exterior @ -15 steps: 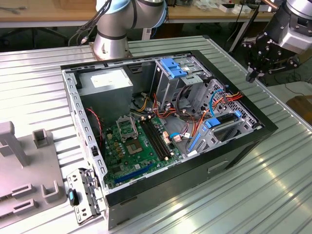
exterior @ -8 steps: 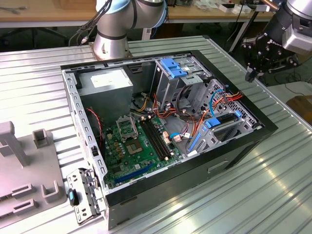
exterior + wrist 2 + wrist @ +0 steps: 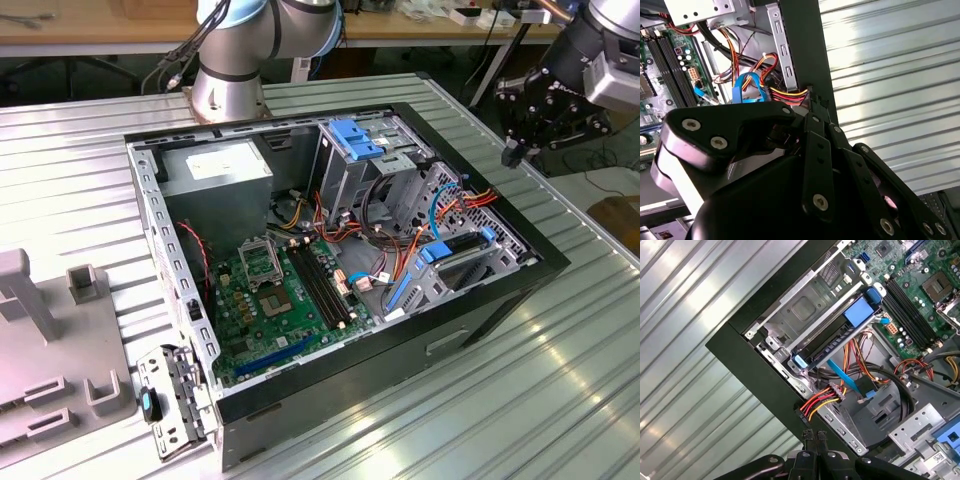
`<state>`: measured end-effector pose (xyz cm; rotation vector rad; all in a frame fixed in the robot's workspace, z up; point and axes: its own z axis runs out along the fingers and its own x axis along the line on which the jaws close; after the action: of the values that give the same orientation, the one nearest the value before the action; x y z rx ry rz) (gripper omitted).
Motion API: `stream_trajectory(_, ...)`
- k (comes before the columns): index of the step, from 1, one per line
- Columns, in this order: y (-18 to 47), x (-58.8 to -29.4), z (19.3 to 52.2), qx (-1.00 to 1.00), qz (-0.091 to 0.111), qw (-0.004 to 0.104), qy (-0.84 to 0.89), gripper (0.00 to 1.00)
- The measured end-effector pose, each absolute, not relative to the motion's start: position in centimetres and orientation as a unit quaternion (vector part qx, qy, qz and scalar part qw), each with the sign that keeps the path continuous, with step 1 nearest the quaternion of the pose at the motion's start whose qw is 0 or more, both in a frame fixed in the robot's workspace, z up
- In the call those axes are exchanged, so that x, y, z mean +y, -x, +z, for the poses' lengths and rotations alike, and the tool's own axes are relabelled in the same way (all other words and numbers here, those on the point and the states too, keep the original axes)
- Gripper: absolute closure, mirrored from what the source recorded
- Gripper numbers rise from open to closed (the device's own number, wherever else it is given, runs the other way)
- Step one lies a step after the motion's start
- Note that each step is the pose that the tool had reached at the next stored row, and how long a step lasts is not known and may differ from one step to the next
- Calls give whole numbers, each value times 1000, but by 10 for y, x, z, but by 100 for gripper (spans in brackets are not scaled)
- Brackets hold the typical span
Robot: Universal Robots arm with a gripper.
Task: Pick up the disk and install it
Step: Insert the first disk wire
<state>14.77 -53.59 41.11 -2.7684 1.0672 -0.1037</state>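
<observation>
**Hovering off the case, claw pinched shut and empty**

Counting two arms, one gripper, one open computer case, one disk. Finding the gripper at the exterior view's right, hanging over the ribbed metal table, outside the case wall and well apart from the disk. Reading the fingertips in the first wrist view as pressed together, gripping nothing.

Placing the disk inside the case, lying tilted in the grey bay just inside the black wall, with blue rail ends showing at both ends.

Also counting inside the case:
- one blue bracket sitting atop the grey metal cage
- one power supply box
- one green motherboard
- one flat blue cable running out from under the disk
- one plug taking red, yellow and black wires, sitting near the disk's lower end by the wall

Noting one loose metal plate with a blue latch, lying on the table just beside the case corner at the exterior view's left. Noting one grey fixture block further left.
</observation>
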Motion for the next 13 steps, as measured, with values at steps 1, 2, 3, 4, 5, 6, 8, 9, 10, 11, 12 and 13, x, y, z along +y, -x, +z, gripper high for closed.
stream_trajectory(1,-148,-536,411,352,-34,87,931,89)
stream_trajectory(2,-148,-536,411,348,-34,87,933,89)
stream_trajectory(3,-148,-536,411,345,-34,87,934,89)
stream_trajectory(4,-148,-536,411,341,-33,87,935,89)
stream_trajectory(5,-148,-536,411,338,-33,87,937,89)
stream_trajectory(6,-148,-536,411,334,-33,87,938,89)
stream_trajectory(8,-149,-536,411,328,-32,87,940,89)
stream_trajectory(9,-149,-536,411,326,-32,87,941,83)
stream_trajectory(10,-149,-536,411,322,-31,88,942,76)
stream_trajectory(11,-149,-536,411,319,-31,88,943,76)
stream_trajectory(12,-149,-536,411,317,-31,88,944,76)
stream_trajectory(13,-149,-536,411,312,-30,88,946,68)
